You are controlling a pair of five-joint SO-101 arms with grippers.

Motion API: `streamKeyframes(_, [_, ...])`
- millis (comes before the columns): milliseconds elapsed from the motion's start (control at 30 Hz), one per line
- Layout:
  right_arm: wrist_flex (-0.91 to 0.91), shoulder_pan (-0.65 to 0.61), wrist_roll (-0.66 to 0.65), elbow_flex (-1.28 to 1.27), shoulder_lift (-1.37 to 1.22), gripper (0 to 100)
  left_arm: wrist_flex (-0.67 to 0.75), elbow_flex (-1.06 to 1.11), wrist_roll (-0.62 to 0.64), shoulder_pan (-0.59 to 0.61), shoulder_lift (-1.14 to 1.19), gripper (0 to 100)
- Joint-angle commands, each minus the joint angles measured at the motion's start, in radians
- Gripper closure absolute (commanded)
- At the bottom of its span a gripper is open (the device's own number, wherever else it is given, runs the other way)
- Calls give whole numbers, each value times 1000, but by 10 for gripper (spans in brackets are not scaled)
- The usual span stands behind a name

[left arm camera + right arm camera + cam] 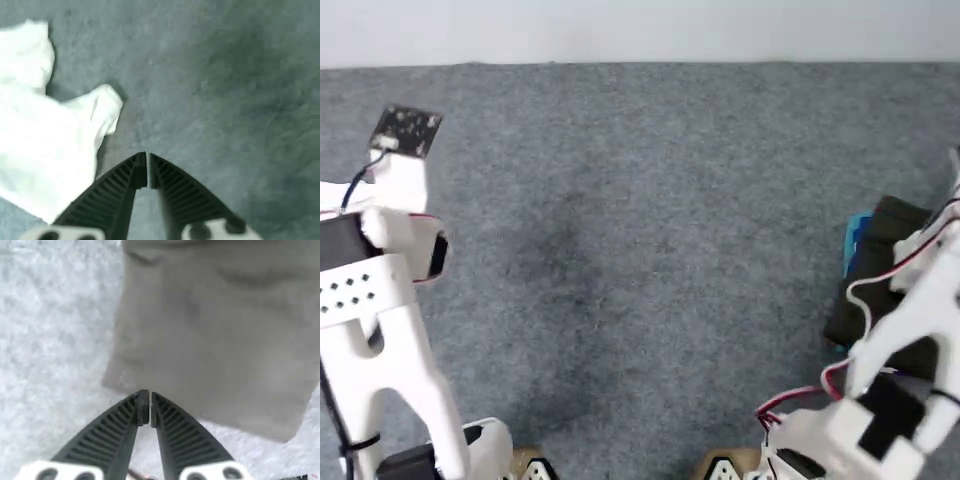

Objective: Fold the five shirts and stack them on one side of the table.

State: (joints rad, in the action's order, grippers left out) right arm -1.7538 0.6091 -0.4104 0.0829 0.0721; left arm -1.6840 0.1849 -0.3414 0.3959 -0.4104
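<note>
A crumpled white shirt (35,135) lies on the grey carpet beside my left gripper (148,172), which is shut with nothing in it, its tips just off the cloth's edge. A dark grey-brown folded shirt (215,330) lies flat under my right gripper (149,407), shut and empty, its tips at the shirt's near edge. From above, the dark stack (880,285) with a blue layer (857,240) showing sits at the table's right side, partly hidden by the right arm (905,330). The left arm (380,300) stands at the left edge.
Grey carpet (640,220) covers the table, with wide open room in the middle. A white wall strip (640,30) borders the far edge. Red and white cables (840,375) run along the right arm.
</note>
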Motion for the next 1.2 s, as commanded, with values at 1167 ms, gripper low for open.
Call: streamKeyframes(1167, [-44,-31,18,-342,262,990,506,-139,-288,278,769,805])
